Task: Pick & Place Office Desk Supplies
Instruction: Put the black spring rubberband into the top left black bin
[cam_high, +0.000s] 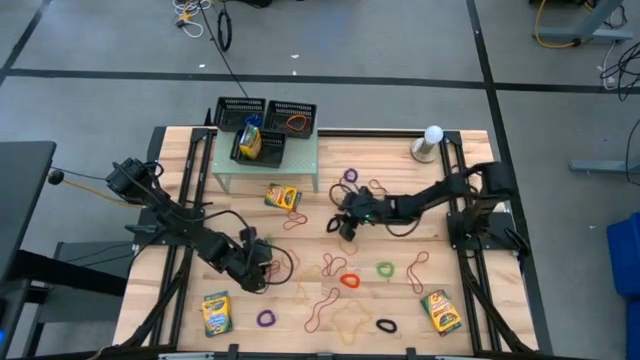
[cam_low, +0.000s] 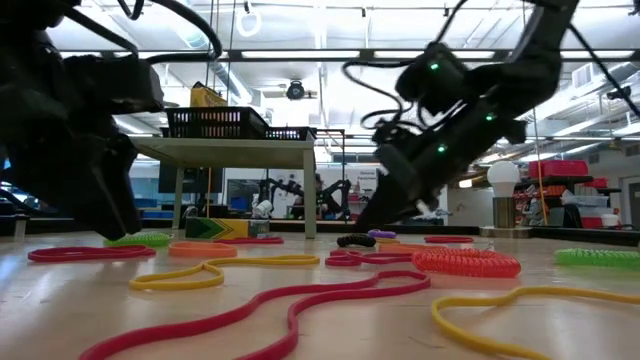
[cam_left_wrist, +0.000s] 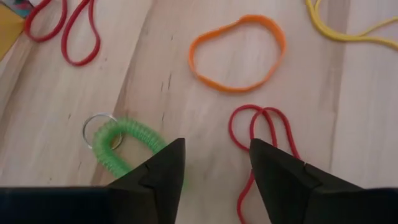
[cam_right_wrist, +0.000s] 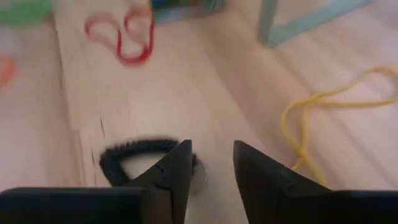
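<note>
lettering on the crayon boxes (cam_high: 283, 196) is too small for you to read. your right gripper (cam_right_wrist: 210, 163) hangs released just beside a black coil band (cam_right_wrist: 134, 152) mid-worktop (cam_high: 460, 250); your left gripper (cam_left_wrist: 214, 163), jaws parted, sits over a green coil band (cam_left_wrist: 122, 144).

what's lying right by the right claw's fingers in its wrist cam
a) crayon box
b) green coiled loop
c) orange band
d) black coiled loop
d: in the right wrist view a black coiled loop lies on the wood next to the open right claw; the green coiled loop sits by the left claw instead.
</note>
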